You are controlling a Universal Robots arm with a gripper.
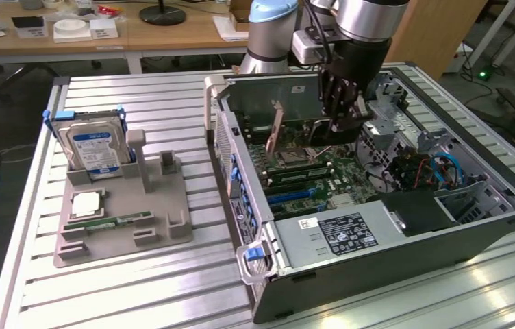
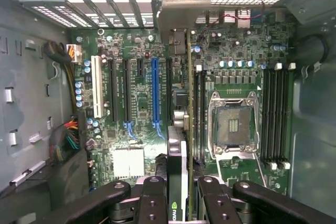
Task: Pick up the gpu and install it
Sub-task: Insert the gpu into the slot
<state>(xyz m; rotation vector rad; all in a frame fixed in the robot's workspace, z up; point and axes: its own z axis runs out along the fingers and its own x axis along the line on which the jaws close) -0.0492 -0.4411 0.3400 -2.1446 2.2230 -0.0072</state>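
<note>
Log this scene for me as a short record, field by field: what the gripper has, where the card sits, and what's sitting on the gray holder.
gripper: the gripper is shut on the gpu
gpu position: on edge inside the open computer case, over the motherboard, between the blue slot and the CPU socket
seated in slot: cannot tell
gray holder: hard drive standing upright, memory stick lying flat
holder location: on the table, to the exterior view's left of the case
</note>
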